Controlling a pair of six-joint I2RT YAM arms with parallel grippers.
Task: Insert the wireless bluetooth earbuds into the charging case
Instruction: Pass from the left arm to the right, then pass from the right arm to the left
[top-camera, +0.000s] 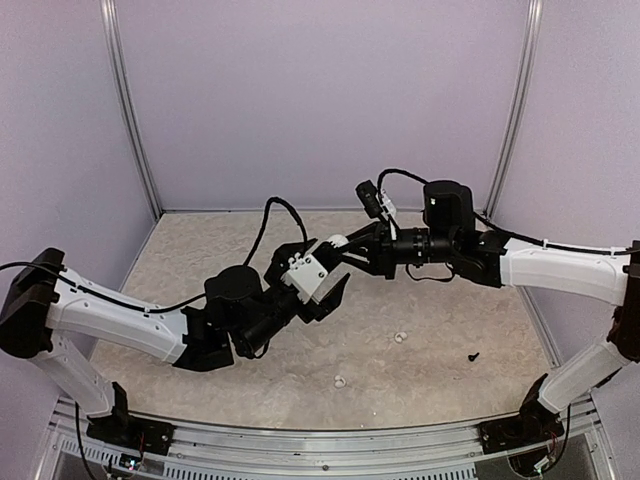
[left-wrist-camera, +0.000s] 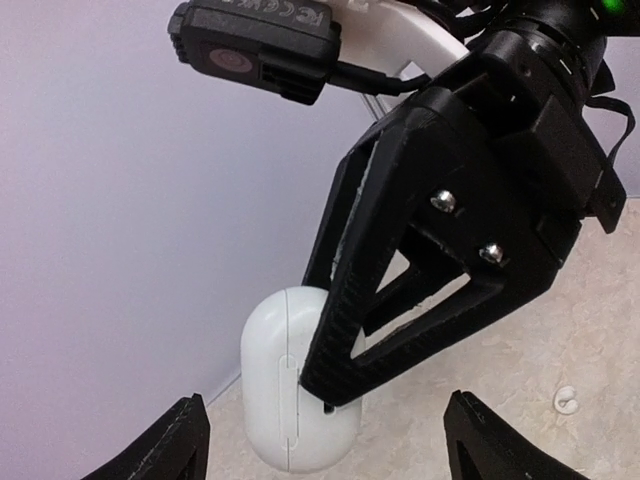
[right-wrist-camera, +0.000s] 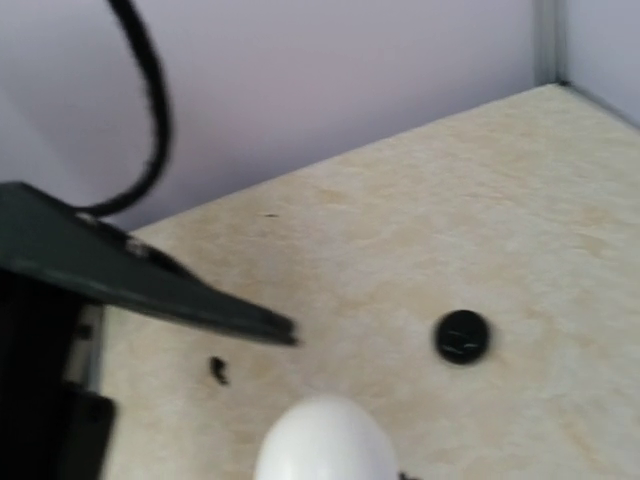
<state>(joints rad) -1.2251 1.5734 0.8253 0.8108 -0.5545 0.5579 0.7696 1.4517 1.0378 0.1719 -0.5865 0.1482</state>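
Observation:
The white charging case (left-wrist-camera: 275, 385) hangs in the air with its lid closed, and my right gripper (top-camera: 343, 250) is shut on it, its black fingers (left-wrist-camera: 345, 330) clamped across the case's side. My left gripper (left-wrist-camera: 325, 445) stands open around the case, both fingertips well clear of it. The top view shows the case (top-camera: 336, 241) held between the two arms above the table. Two tiny white earbuds lie on the table, one (top-camera: 401, 337) to the right and one (top-camera: 340, 381) nearer the front. In the right wrist view only the case's rounded end (right-wrist-camera: 325, 445) shows.
A flat black round disc (right-wrist-camera: 461, 336) and a small black bit (right-wrist-camera: 217, 370) lie on the beige table. Another black screw-like bit (top-camera: 474, 356) lies at the right. Lilac walls enclose the table on three sides.

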